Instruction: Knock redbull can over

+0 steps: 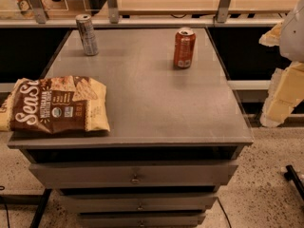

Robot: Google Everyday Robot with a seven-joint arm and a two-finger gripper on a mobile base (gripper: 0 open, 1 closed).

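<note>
The redbull can [87,34] is tall, slim and silver-grey. It stands upright at the far left corner of the grey cabinet top [152,103]. My gripper [277,104] is a cream-coloured shape at the right edge of the view. It hangs beside the cabinet's right side, off the top and far from the can. It holds nothing that I can see.
A shorter orange-red soda can [184,47] stands upright at the far right of the top. A brown and yellow chip bag [54,104] lies flat at the front left, overhanging the left edge. Drawers [135,175] are below the top and a railing [142,4] stands behind it.
</note>
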